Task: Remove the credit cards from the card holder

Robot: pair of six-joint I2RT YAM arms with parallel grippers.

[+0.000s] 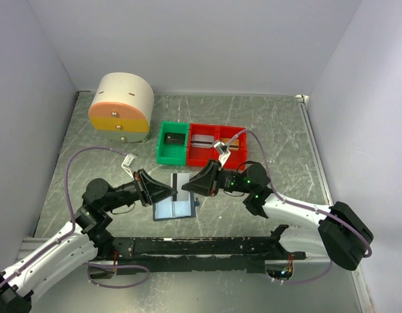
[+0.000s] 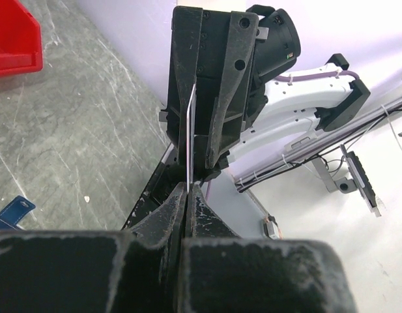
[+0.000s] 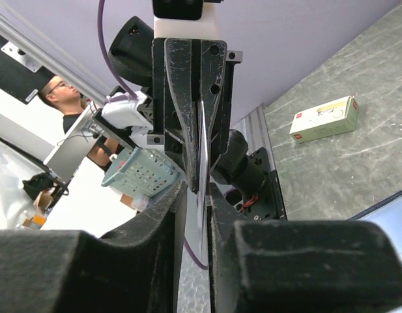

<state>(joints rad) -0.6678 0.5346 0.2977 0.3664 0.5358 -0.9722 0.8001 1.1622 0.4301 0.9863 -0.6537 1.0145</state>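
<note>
Between white walls, grey marbled tabletop

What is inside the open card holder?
Only pale blue lining shows in the card holder. The jaws and the card between them cover its far edge, so cards left there cannot be seen.

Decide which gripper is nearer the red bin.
Right. The right gripper sits just in front of the red bin; the left gripper is farther left, in front of the green bin.
</note>
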